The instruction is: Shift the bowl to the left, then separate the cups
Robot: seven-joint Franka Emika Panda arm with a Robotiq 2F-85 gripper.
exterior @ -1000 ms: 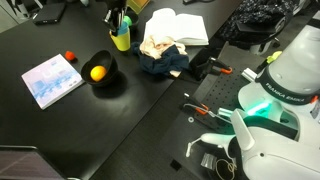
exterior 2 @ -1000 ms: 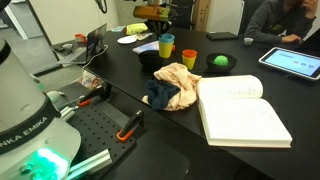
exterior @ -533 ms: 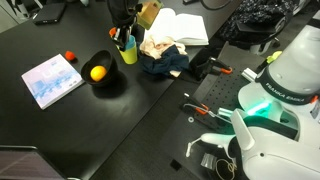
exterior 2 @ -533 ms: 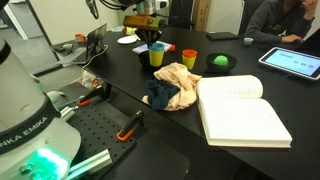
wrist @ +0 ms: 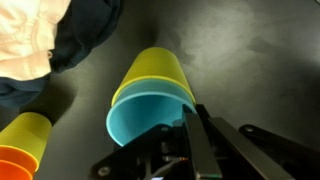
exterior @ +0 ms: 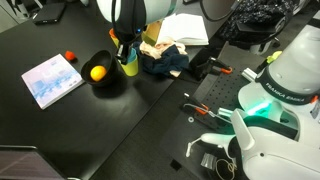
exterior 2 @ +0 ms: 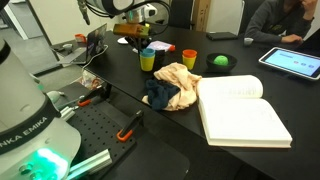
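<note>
Wrist view: tool (wrist: 192, 132) is clamped on blue cup (wrist: 140, 120) nested in yellow cup (wrist: 150, 68) — pair is shifted nearer bowl (exterior: 110, 78), unseparated.

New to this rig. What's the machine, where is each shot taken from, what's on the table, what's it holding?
The machine is one robot arm ending in a two-finger gripper. Two pictures come from cameras standing off the robot, looking at the same dark table from different places. The third comes from a camera on the wrist, looking past the gripper. The gripper is pinching the stacked cups, a light blue one nested in a yellow one. On the table in an exterior view: an orange cup, a black bowl with a small green ball in it, a heap of cloth, an open book and what looks like a tablet.
</note>
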